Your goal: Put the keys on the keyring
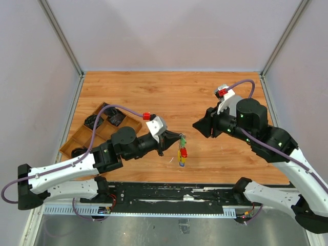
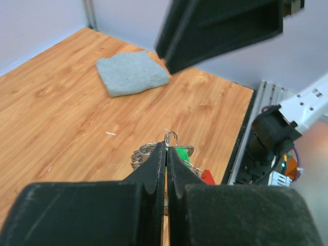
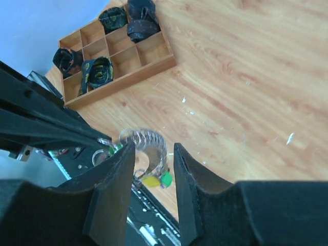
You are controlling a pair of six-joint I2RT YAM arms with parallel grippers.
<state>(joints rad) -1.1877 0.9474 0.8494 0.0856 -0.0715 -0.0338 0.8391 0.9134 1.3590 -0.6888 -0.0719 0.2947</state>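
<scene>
One keyring (image 1: 181, 140) clamped in shut left end effector (image 1: 177, 138), held above table (image 1: 154, 92) toward 6 o'clock edge so keys (image 1: 182, 154) dangle free. Right end effector (image 1: 197, 124) at ring's 3 o'clock, jaws apart, empty; likely staged to work ring.

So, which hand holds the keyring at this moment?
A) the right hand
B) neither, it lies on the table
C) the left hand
C: the left hand is shut on the keyring, while the right hand stands open and apart from it.
</scene>
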